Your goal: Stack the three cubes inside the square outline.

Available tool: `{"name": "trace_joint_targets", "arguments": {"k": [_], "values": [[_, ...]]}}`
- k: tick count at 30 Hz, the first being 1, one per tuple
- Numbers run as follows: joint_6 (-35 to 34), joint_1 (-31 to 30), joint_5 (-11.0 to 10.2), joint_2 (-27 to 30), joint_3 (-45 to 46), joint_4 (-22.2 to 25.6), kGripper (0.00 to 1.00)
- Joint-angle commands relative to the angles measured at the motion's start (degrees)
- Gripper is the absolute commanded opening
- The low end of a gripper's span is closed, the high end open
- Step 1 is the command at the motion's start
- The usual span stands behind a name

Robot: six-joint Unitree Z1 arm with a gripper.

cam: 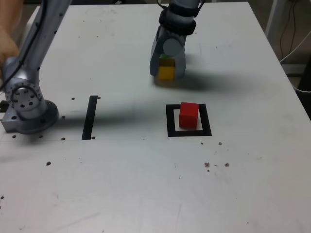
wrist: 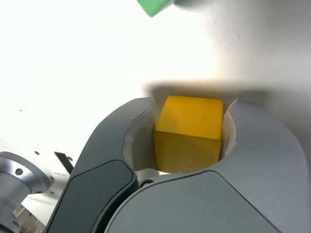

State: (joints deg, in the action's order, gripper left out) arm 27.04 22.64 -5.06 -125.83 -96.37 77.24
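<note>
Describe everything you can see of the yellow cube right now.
The yellow cube is a small, solid-coloured, matte block with crisp edges; two faces show in the wrist view, one brighter, one in shade, with a tiny dark speck on the brighter one. It sits between the jaws of the gripper, which look closed on its sides. In the exterior view it is beyond the square outline. Whether it touches the table is unclear.

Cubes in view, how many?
3: red inside the square outline, yellow between the gripper's jaws, green behind it in the exterior view.
</note>
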Motion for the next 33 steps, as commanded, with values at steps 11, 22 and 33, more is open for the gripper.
{"name": "trace_joint_targets", "arguments": {"k": [11, 22, 33], "values": [[-5.2, -9.3, 2.9, 8.0, -0.6, 5.0, 0.35], [-12.4, -19.1, 5.8, 10.2, -2.3, 7.9, 0.35], [-17.5, -25.5, 7.2, 8.3, -3.4, 7.5, 0.35]]}}
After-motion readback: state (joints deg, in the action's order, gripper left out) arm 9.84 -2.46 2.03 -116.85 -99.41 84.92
